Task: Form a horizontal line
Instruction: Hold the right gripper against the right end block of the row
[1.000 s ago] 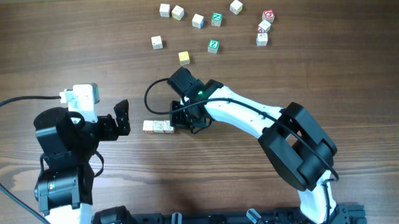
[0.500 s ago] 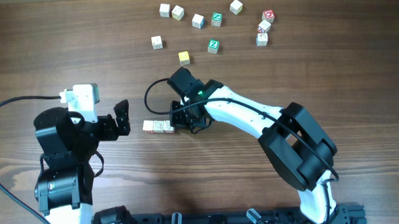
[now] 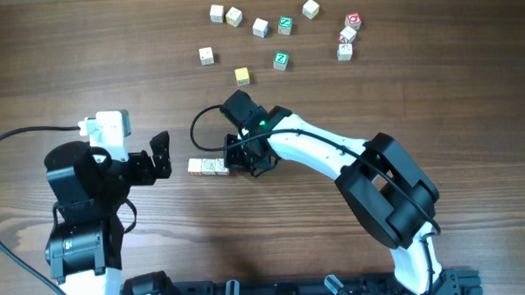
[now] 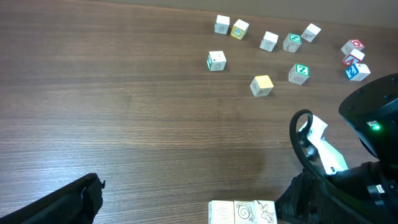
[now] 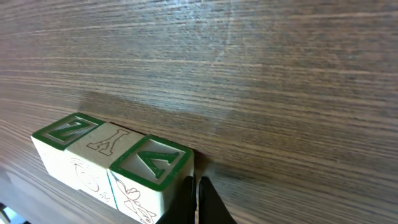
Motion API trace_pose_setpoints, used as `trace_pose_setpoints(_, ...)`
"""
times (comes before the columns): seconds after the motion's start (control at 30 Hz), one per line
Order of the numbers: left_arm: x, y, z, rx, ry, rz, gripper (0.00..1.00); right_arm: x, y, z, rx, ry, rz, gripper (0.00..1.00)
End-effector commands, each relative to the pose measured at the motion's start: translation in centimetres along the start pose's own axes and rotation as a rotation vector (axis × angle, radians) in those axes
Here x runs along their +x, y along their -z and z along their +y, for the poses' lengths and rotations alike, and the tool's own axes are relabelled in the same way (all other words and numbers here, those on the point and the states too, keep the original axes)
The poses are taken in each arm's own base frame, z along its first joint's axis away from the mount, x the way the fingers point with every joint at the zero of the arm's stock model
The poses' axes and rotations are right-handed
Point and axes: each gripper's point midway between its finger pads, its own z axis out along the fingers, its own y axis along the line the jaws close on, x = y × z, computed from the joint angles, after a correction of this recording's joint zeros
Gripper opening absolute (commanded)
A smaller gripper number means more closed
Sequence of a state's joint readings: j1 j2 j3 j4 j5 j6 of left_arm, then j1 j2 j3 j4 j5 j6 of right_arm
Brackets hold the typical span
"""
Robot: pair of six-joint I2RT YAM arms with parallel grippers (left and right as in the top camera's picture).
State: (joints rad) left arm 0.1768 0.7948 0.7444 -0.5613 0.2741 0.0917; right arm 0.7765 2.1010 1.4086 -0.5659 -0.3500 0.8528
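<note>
The horizontal line (image 3: 209,167) is a row of three pale wooden letter cubes touching side by side at the table's middle. It shows at the bottom edge of the left wrist view (image 4: 242,212). In the right wrist view (image 5: 112,165) its facing letters are green, grey and green. My right gripper (image 3: 244,159) is shut and empty, its tips (image 5: 196,194) against the row's right end cube. My left gripper (image 3: 162,155) is open and empty, a little left of the row. Only one of its fingers (image 4: 68,200) shows in the left wrist view.
Several loose cubes lie along the far side: a yellow-topped one (image 3: 242,75), green-topped ones (image 3: 280,60), white ones (image 3: 206,55) and a red-marked cluster (image 3: 349,32) at the far right. The right arm's cable loops (image 3: 196,123) above the row.
</note>
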Motion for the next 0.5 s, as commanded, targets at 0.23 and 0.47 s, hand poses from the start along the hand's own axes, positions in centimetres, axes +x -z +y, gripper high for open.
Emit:
trace_pose_setpoints(0.23, -0.16, 0.06, 0.23, -0.010, -0.003, -0.004, 1.00, 0.41, -0.97, -0.15, -0.006, -0.008, 0.019, 0.05)
trace_pose_setpoints(0.47, -0.17, 0.06, 0.23, -0.010, -0.003, -0.005, 1.00, 0.35, -0.97, -0.09, -0.008, -0.004, 0.017, 0.05)
